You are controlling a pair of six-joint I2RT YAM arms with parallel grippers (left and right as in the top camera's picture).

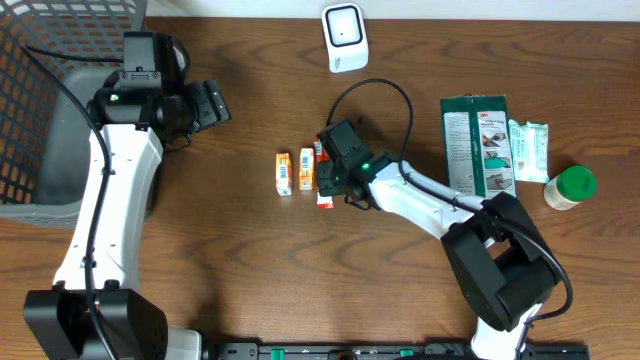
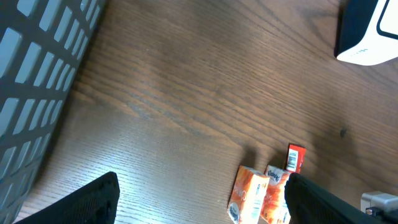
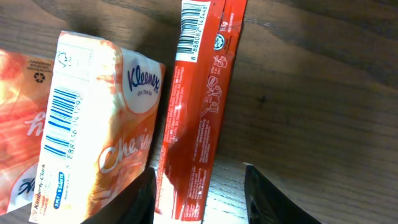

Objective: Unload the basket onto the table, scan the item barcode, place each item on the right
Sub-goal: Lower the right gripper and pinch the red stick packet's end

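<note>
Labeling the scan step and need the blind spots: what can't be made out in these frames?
- Right wrist: the red sachet has its lower end cut off by the frame bottom, between the right gripper fingers.
- Right wrist: the far-left orange tissue pack is cut by the left edge.
- Overhead: the gripper covers most of the sachet.
- Left wrist: the scanner is cut off by the corner.
- Overhead: print on the green package is too small to read.

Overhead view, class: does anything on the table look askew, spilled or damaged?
Nothing stands out. The red sachet and the Kleenex pack beside it lie flat, wrappers intact, nothing spilled.
</note>
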